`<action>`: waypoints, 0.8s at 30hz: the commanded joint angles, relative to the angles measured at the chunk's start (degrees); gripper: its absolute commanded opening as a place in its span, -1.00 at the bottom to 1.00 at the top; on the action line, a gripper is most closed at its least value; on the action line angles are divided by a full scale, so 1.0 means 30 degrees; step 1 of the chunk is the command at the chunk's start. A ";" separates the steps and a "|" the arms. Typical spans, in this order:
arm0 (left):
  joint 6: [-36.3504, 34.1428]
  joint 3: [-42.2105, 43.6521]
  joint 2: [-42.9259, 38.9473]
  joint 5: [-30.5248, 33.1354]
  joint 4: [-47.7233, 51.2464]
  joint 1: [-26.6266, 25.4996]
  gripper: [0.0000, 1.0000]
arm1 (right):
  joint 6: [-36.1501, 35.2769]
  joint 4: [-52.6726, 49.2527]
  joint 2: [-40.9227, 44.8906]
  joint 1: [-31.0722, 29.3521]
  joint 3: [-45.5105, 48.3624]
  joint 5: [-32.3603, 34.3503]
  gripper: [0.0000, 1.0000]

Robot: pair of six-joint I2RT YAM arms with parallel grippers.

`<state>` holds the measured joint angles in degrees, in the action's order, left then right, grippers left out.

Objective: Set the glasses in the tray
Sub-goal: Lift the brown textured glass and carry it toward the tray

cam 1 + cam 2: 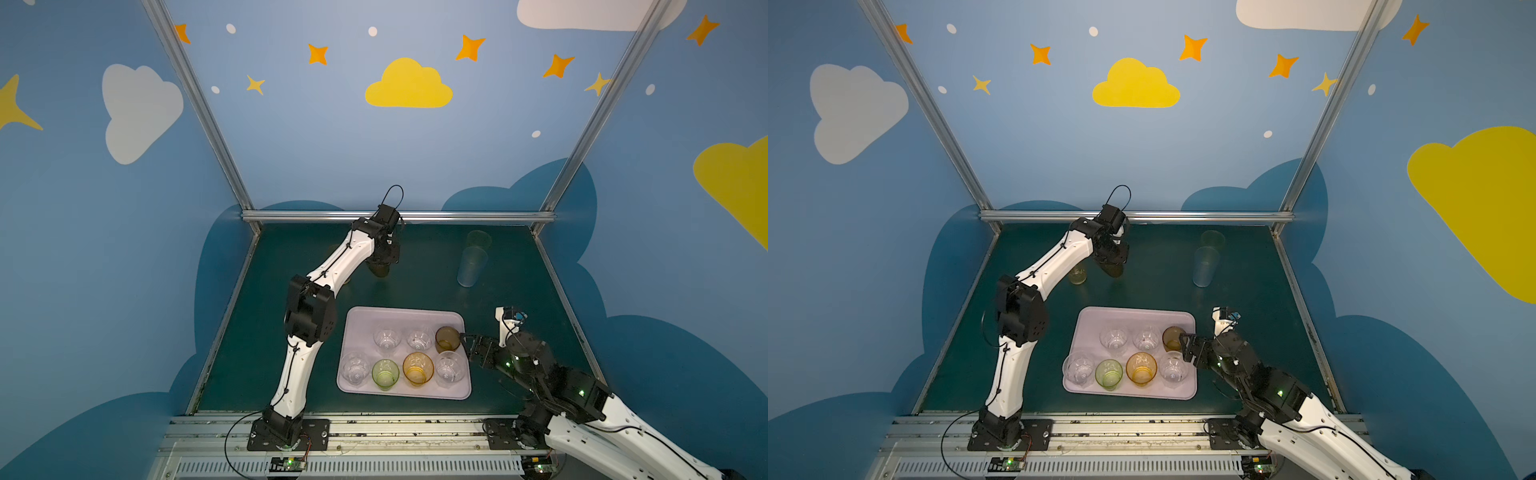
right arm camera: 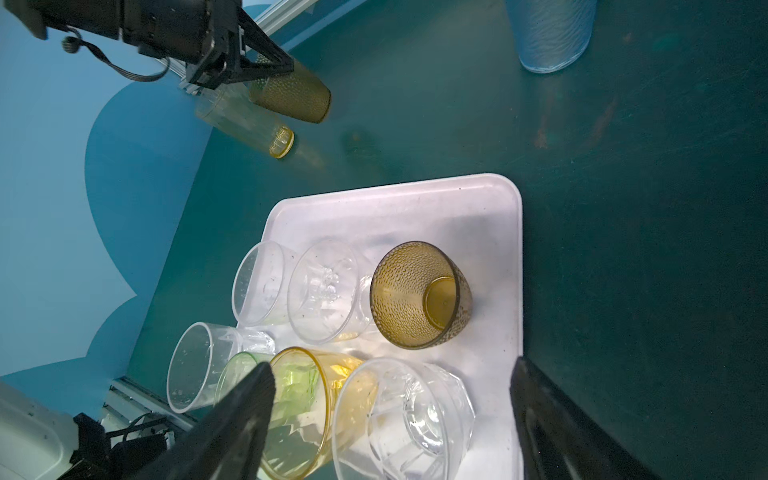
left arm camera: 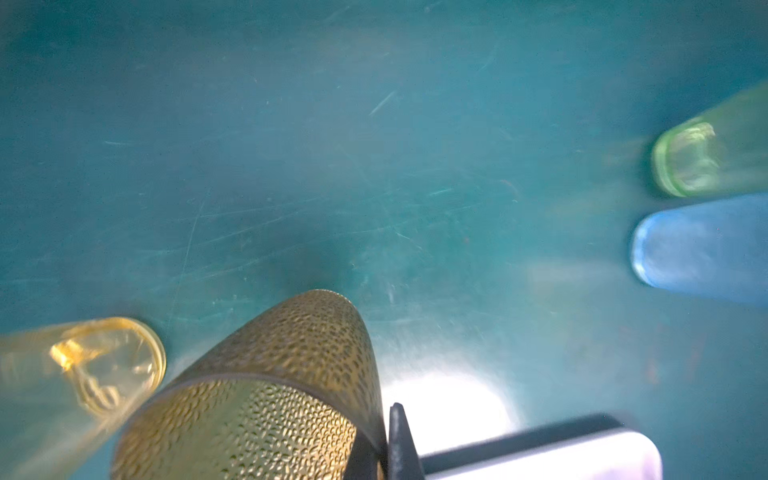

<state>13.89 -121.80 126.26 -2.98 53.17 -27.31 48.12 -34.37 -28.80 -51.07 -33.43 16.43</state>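
Table: dark green, scratched.

Tray: pale lilac, set at the table's near middle.

Left gripper: closed on the rim of a dimpled brown glass. The glass is held tilted over the far table, outside the tray.

Right gripper: spread wide, nothing gripped. It is stationed at the tray's right edge, just beside the brown tumbler.

Tall blue tumbler and tall green tumbler: stood close together far right, outside the tray.

Tall yellow tumbler: stood beside the left arm, outside the tray.

Short tumblers, seven, stood inside the tray in two rows:
- four clear tumblers
- the brown tumbler
- a green tumbler
- an amber tumbler
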 commanded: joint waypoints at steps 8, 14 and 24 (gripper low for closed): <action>0.1145 0.4665 -0.4392 0.0672 -0.1830 -0.1132 -0.92 | 0.0345 -0.0877 0.0085 0.0089 -0.0145 -0.0794 0.75; 0.1635 0.6296 -0.6494 0.1223 -0.2108 -0.1793 -0.92 | 0.0338 -0.0845 0.0135 0.0088 -0.0178 -0.1342 0.75; 0.1897 0.8967 -1.0157 0.3536 -0.2044 -0.3230 -0.92 | 0.0531 -0.0623 0.0224 0.0085 -0.0038 -0.1899 0.75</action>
<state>18.90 -96.31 98.50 4.64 47.70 -36.36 49.21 -35.97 -28.60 -51.05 -33.43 11.79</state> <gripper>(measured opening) 0.050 0.876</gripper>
